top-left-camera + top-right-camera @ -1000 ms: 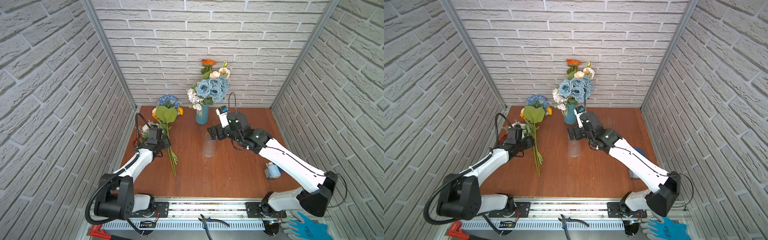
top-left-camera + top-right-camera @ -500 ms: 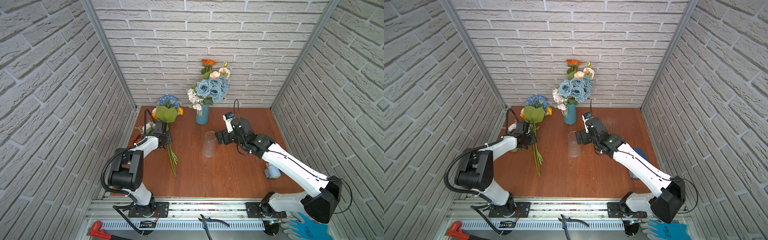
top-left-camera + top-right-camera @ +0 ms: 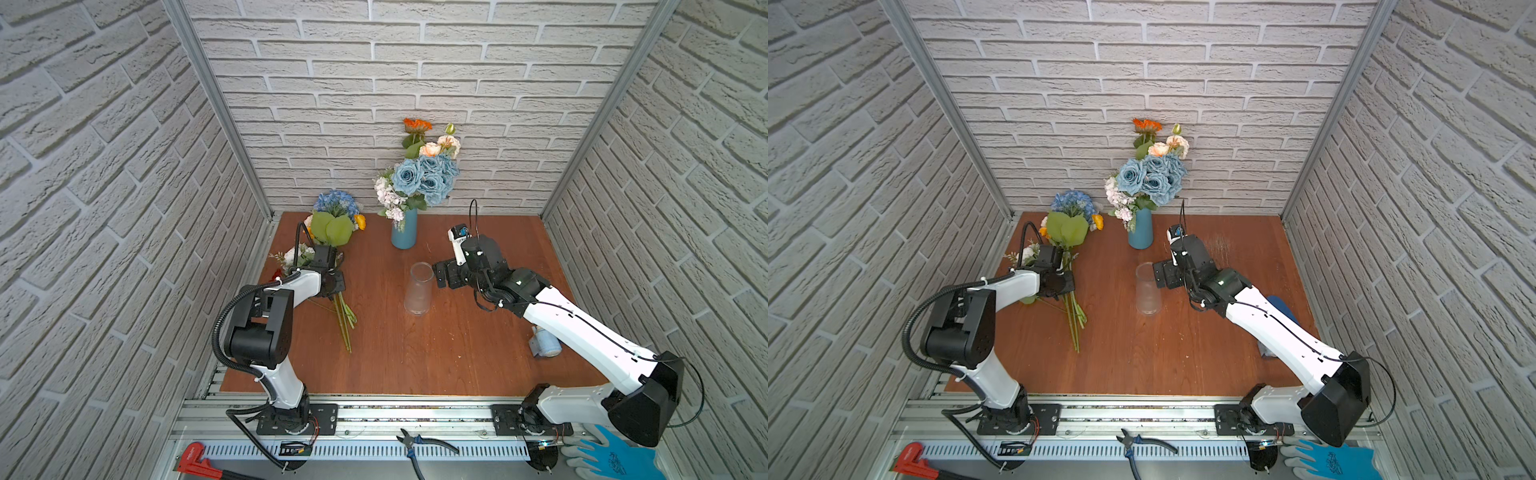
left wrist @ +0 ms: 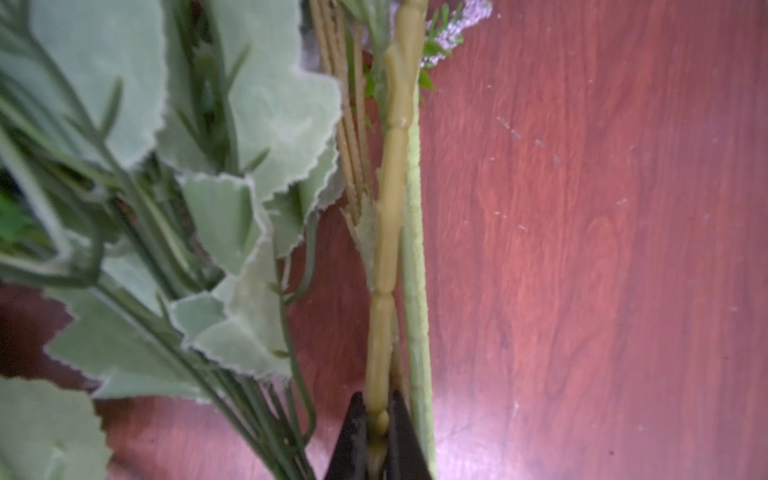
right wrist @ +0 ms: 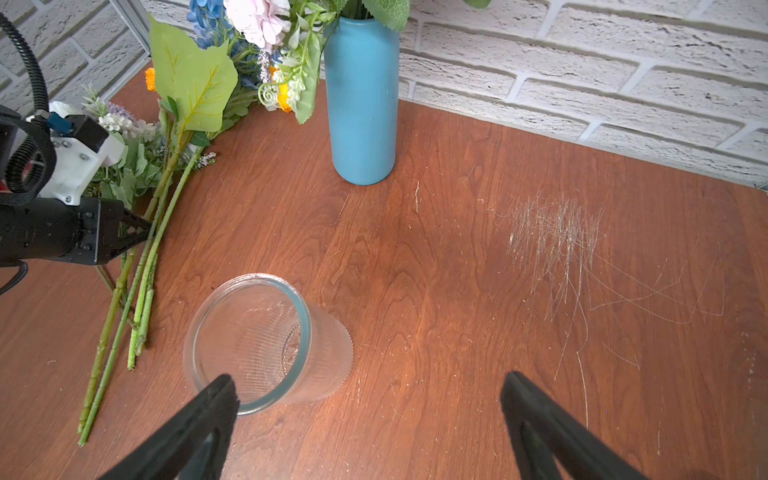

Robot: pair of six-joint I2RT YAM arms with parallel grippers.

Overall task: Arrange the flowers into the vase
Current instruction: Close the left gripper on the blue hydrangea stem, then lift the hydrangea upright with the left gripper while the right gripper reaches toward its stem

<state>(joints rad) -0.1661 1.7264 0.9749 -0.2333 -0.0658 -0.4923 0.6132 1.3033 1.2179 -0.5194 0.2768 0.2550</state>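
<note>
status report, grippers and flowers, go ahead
Left gripper shut on a yellow-green stem in the table pile. Right gripper open, empty, by the clear glass vase. Green stem lies tight alongside, may drag.

- Reddish-brown wooden table (image 3: 415,365), its top scuffed with pale scratches (image 5: 552,241) around 1 o'clock.
- Blue vase (image 3: 404,235) stands upright at 12 o'clock, near the back edge, with blooms in it.
- Clear glass vase (image 3: 417,295) stands upright close to the centre.
- Loose flowers (image 3: 344,320) lie flat at 9 to 10 o'clock, heads toward the back corner and stems pointing to 6.
- At 4 o'clock lies a small blue-and-white object (image 3: 545,344), half hidden; perhaps a bottle on its side.
</note>
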